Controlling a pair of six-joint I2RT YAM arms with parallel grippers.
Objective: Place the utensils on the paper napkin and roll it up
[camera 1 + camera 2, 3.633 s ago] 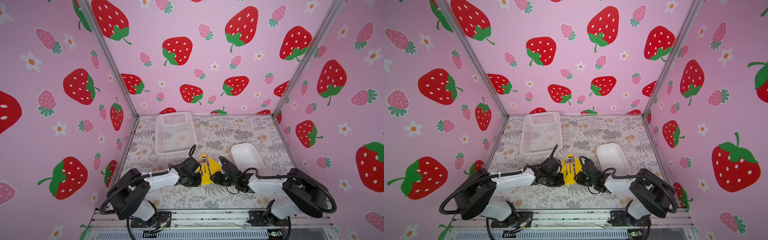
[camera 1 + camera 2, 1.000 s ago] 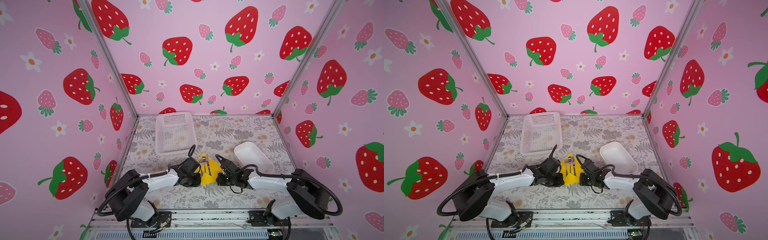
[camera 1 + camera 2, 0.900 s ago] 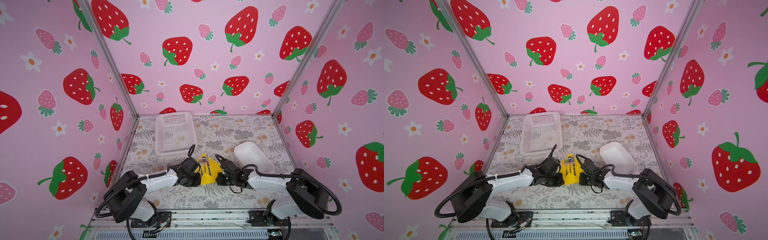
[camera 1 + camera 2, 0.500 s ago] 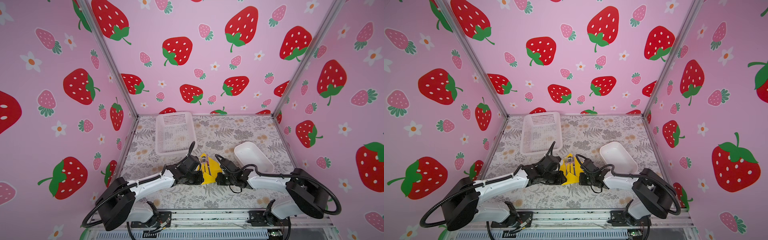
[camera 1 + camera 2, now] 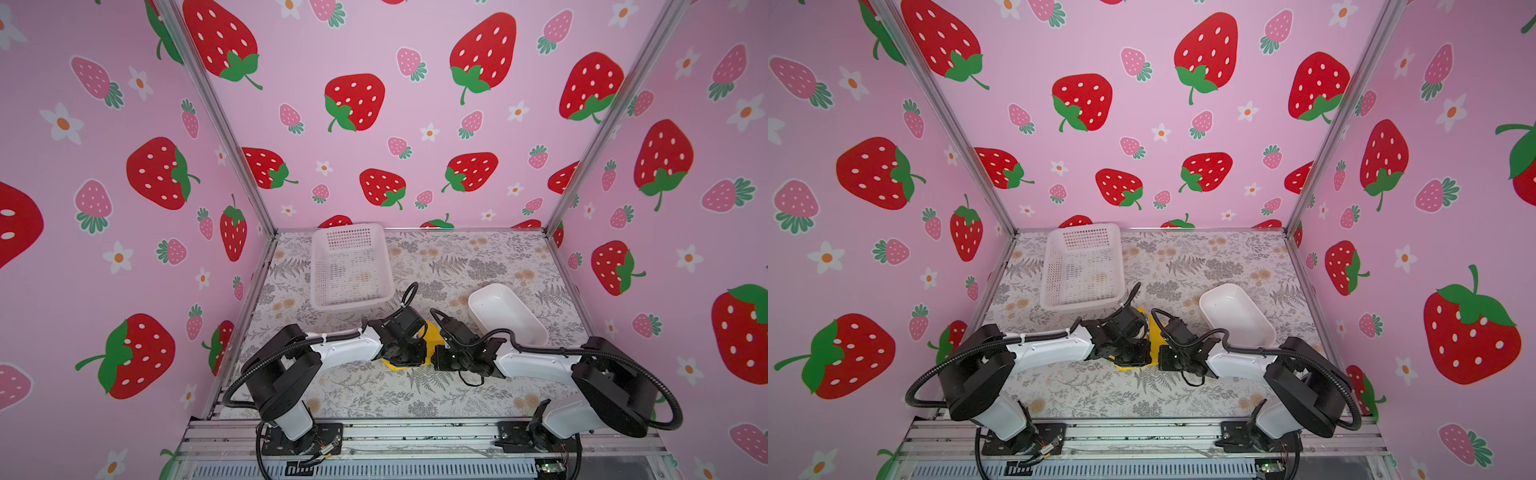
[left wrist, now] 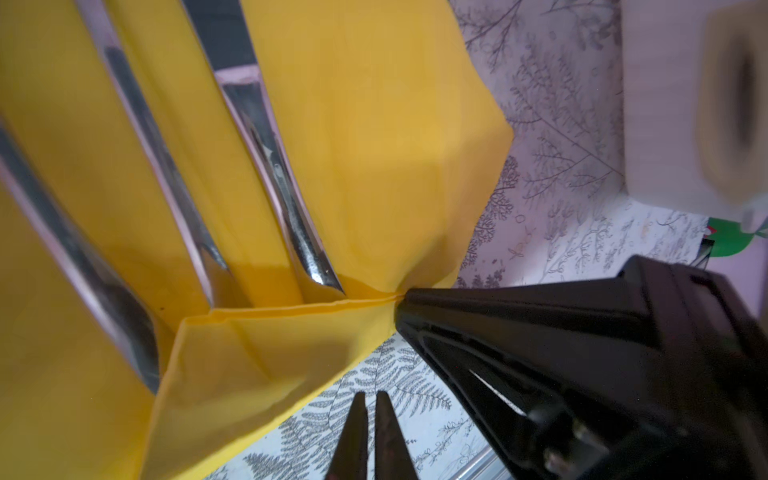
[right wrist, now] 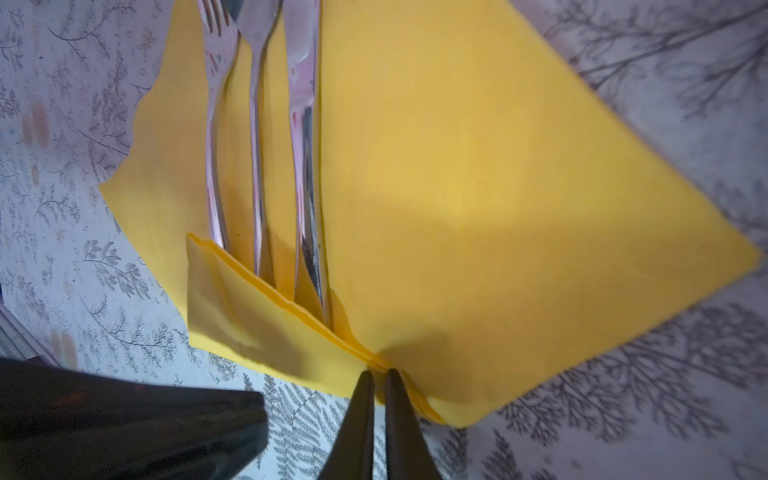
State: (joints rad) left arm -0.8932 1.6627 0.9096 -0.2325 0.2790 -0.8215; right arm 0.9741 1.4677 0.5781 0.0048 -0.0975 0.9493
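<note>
Just closed L fingers (image 6: 353, 440) on nothing, tips over bare counter (image 6: 299, 449) beside yellow paper napkin (image 6: 374, 145); pinching its folded-up flap w/ R fingers (image 7: 359, 415), fully shut; fork (image 7: 216, 124), spoon-like piece (image 7: 257, 124), knife (image 7: 305, 124) tucked under flap, approx. 5 o'clock of mesh basket (image 5: 353, 305); prob. missed grab, so re-open & re-grip before rolling.

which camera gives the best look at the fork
Right wrist: the fork shows tines and handle, lying on the paper napkin. Left wrist shows only blurred handles; in both top views it is hidden.
</note>
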